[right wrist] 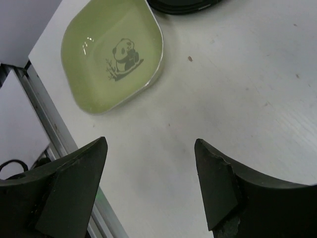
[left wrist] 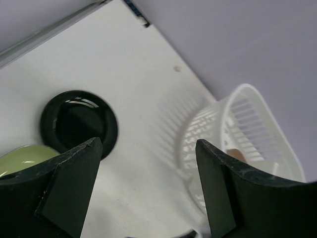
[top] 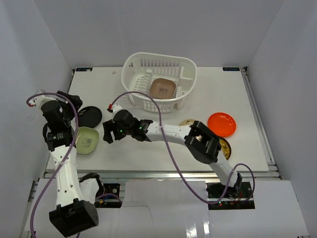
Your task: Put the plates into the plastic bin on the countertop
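**Operator:** Right claw, state?
**Notebook:** Your right claw (right wrist: 149, 144) stands spread wide with nothing between its fingers and bare countertop (right wrist: 237, 89) under it. The green panda plate (right wrist: 111, 54) lies flat, face up, ahead of the claw and off toward its left finger. It does not touch the claw.
**Operator:** Left claw, and the bin?
**Notebook:** Your left claw (left wrist: 148, 144) is spread too and holds nothing. The black plate (left wrist: 79, 121) sits just ahead of its left finger. The plastic bin (left wrist: 247, 129) stands upright, mouth up, ahead and toward the right finger, well apart. Seen from above, its long axis runs side to side across the countertop. A brown plate (top: 163, 88) lies inside it.
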Robot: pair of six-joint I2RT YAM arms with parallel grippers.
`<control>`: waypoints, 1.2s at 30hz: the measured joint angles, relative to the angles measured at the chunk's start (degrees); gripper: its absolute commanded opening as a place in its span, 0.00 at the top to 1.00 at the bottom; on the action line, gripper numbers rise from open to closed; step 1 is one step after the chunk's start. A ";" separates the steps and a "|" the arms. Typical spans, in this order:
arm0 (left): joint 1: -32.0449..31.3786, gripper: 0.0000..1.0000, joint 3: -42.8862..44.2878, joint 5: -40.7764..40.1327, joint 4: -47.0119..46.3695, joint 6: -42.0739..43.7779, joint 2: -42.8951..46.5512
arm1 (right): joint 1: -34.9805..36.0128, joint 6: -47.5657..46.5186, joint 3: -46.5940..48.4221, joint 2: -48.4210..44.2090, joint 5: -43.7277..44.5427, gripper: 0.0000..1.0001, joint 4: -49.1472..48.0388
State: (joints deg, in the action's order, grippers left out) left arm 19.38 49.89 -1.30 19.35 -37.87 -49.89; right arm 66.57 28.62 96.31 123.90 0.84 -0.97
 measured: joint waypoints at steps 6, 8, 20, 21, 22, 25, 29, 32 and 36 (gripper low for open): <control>-1.49 0.06 8.90 8.39 0.87 2.45 0.26 | 0.20 7.15 12.28 10.95 1.38 0.23 0.94; -2.10 0.05 10.29 9.29 1.11 3.21 0.63 | 0.15 9.46 16.68 14.82 1.75 0.24 1.49; -4.26 0.05 7.58 8.94 2.51 4.74 -1.44 | -0.11 21.46 28.65 27.41 0.07 0.71 -0.35; -4.37 0.05 6.97 8.33 2.58 4.92 -1.84 | -0.11 21.84 28.33 27.47 0.09 0.77 -0.33; -4.50 0.05 6.38 7.69 2.82 5.07 -2.19 | -0.11 22.16 27.12 27.12 0.24 0.81 -1.03; -4.57 0.05 4.46 6.19 2.97 5.35 -2.47 | -0.11 22.69 17.07 22.16 1.01 0.92 -5.51; -4.57 0.06 3.72 5.18 3.30 5.51 -2.45 | -0.11 21.18 -0.07 10.78 3.30 0.92 -8.04; -4.57 0.06 3.74 4.72 3.15 5.55 -2.19 | -0.07 18.51 -12.22 1.18 5.97 0.92 -10.03; -4.61 0.08 4.50 2.80 3.82 5.68 -2.47 | -0.74 12.04 -21.97 -12.09 10.86 0.92 -11.26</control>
State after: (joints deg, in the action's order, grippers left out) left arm 14.76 54.39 1.50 23.18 -32.18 -52.36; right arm 65.82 40.66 74.35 111.81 11.70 -12.23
